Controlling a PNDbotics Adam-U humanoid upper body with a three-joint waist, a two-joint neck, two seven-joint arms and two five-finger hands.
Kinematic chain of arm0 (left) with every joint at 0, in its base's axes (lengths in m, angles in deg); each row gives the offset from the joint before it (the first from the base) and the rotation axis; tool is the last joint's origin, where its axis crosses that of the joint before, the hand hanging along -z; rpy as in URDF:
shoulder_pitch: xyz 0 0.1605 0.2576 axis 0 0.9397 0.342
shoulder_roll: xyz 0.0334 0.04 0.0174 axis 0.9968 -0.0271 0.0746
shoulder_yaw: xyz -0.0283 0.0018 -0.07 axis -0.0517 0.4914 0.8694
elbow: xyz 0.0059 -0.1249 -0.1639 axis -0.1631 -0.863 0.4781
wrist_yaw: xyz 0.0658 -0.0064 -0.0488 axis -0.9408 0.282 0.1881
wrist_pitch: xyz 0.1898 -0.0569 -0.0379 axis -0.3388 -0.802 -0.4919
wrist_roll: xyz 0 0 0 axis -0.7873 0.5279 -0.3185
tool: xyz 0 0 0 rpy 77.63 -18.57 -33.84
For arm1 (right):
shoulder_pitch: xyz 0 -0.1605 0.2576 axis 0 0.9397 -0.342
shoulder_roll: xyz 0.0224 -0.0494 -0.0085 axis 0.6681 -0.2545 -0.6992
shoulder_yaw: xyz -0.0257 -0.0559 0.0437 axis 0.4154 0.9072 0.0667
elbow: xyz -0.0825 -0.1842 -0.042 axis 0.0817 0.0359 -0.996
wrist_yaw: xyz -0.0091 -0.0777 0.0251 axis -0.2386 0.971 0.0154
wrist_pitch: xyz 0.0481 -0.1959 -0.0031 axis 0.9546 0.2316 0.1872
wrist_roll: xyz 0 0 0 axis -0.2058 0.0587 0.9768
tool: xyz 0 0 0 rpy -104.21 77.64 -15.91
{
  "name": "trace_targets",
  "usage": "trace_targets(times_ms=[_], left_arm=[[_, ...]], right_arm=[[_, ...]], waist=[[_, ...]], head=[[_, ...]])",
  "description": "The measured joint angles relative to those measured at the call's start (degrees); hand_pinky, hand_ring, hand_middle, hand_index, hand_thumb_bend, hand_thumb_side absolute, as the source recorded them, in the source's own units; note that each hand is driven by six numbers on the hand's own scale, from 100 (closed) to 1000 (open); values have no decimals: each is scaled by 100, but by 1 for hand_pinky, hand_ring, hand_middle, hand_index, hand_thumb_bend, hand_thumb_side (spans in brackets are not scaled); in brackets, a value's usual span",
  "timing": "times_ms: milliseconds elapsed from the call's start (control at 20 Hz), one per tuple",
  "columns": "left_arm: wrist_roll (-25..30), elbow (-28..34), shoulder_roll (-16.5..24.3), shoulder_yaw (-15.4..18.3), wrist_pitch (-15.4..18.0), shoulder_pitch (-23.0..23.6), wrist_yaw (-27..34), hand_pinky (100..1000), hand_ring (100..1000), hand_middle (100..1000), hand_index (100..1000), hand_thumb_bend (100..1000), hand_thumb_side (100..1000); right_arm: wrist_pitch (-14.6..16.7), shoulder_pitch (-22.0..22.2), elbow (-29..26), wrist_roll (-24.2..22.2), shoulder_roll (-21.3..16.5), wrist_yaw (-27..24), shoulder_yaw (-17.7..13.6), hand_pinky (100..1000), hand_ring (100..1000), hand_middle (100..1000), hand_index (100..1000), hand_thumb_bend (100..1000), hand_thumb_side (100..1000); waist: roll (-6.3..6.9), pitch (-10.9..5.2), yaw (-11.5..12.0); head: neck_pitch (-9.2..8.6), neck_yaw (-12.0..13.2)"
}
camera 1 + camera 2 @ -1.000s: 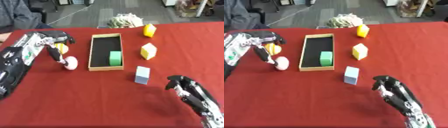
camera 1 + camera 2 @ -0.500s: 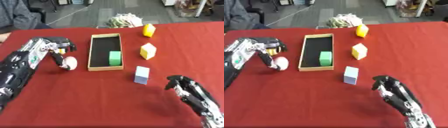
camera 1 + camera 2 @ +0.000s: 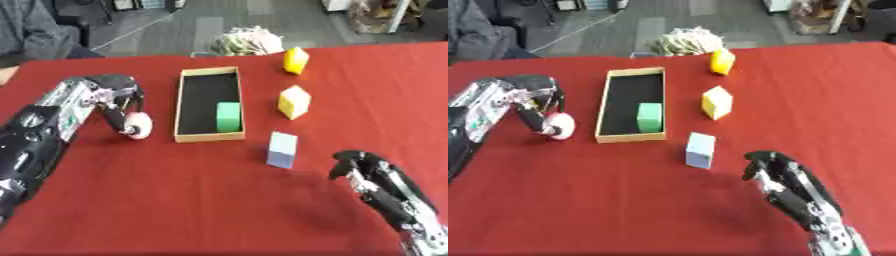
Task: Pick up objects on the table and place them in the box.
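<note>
A tan box (image 3: 178, 107) with a black inside lies left of centre, a green block (image 3: 229, 116) in its near end. My left hand (image 3: 107, 97) reaches in from the left. Its curled fingers come down on a white and pink ball (image 3: 137, 124) resting on the red cloth just left of the box. Two yellow blocks (image 3: 296, 60) (image 3: 294, 101) stand right of the box. A pale blue block (image 3: 282, 149) sits nearer. My right hand (image 3: 785, 181) rests at the lower right with relaxed fingers, holding nothing, a short way from the blue block.
A crumpled pale bundle (image 3: 249, 40) lies at the table's far edge behind the box. The red table (image 3: 175, 200) stretches wide across the near side, between my two arms.
My left hand has come down and to the right, closing over the ball. The orange spot seen by its fingers earlier no longer shows. The ball, blocks and right hand have stayed put.
</note>
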Motion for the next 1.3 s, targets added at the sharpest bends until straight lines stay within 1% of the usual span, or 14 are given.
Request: trace_targets(times_ms=[250, 550, 750, 850, 1000, 1100, 1150, 1250, 1300], left_arm=[[-25, 254, 5, 40, -22, -18, 300, 465, 347, 303, 493, 370, 142], [-144, 713, -31, -22, -69, -322, 621, 480, 353, 304, 497, 363, 142], [-232, 727, -326, -204, -45, -476, 578, 505, 377, 330, 521, 393, 152], [-261, 634, -495, -293, -16, -504, 483, 526, 394, 347, 538, 399, 156], [-296, 433, -707, -385, 36, -504, 297, 574, 441, 396, 587, 430, 167], [-279, 335, -775, -428, 86, -500, 206, 642, 507, 469, 660, 474, 176], [-261, 307, -790, -434, 111, -496, 178, 682, 550, 523, 708, 501, 180], [-204, 276, -803, -447, 161, -490, 124, 724, 603, 590, 761, 552, 179], [-175, 275, -803, -447, 172, -488, 105, 750, 644, 648, 812, 581, 177]], right_arm=[[1, 1, 0, 1, 0, 0, 0, 731, 575, 525, 716, 100, 417], [1, 5, 1, 1, 0, 0, 0, 732, 575, 525, 716, 100, 422], [-1, 5, 8, -5, 1, 0, 5, 732, 575, 525, 716, 100, 420], [-5, 4, 17, -10, 1, 0, 17, 732, 575, 525, 716, 100, 425], [-8, 4, 29, -14, 2, 0, 33, 732, 575, 525, 716, 100, 426], [-9, 3, 30, -14, 3, 0, 34, 732, 575, 525, 716, 100, 429], [-9, 3, 30, -14, 3, 0, 34, 732, 575, 525, 716, 100, 430], [-10, 3, 31, -13, 3, 0, 34, 732, 575, 526, 716, 100, 432], [-10, 3, 31, -13, 3, 0, 34, 732, 575, 525, 716, 100, 431]], waist=[[0, -15, -3], [0, -32, -56], [0, -32, -146], [0, -32, -180], [0, -32, -223], [0, -32, -239], [0, -32, -244], [0, -32, -243], [0, -32, -242]], head=[[0, -7], [0, -2], [0, 1], [0, 3], [0, 9], [0, 10], [0, 10], [0, 8], [0, 5]])
